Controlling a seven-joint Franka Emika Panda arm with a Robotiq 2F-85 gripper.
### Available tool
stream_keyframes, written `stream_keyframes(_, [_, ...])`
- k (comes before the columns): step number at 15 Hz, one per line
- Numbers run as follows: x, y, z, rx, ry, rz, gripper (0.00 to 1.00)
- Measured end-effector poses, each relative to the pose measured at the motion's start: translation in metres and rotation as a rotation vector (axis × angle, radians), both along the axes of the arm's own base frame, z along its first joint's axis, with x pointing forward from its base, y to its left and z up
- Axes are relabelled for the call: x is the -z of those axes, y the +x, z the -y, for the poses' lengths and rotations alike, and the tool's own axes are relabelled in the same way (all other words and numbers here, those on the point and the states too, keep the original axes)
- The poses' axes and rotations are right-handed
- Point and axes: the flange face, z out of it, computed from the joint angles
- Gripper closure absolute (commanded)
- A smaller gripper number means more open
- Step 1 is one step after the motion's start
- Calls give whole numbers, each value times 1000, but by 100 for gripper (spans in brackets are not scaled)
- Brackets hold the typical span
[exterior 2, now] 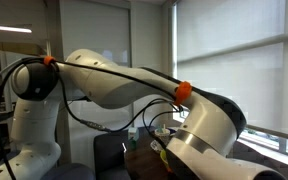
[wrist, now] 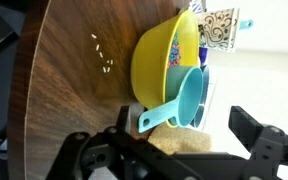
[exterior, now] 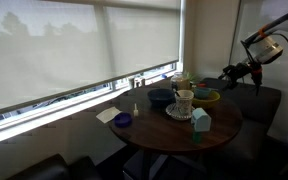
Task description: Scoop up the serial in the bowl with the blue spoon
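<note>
In the wrist view the wide yellow bowl (wrist: 167,52) stands on the wooden table. The blue spoon (wrist: 187,97) lies over its near rim, with the round scoop in the top of the bowl and the handle end toward me. My gripper (wrist: 184,128) is open, one finger on each side of the handle end and not touching it. In an exterior view the gripper (exterior: 228,72) hovers at the table's edge next to the yellow bowl (exterior: 206,96). I can see colourful cereal inside the bowl.
A patterned white mug (wrist: 220,27) stands behind the bowl. A jar with tan contents stands under my fingers, and loose white grains (wrist: 102,55) lie on the round table (exterior: 174,135). Also there: a dark blue bowl (exterior: 159,97), a small blue dish (exterior: 123,120), a teal box (exterior: 201,122). My arm (exterior 2: 134,85) fills an exterior view.
</note>
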Motion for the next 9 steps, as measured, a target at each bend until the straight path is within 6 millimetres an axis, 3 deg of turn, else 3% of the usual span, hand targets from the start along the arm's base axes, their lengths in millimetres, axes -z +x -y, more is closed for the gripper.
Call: stream_keyframes(9, [26,7,7,-10,121,46,0])
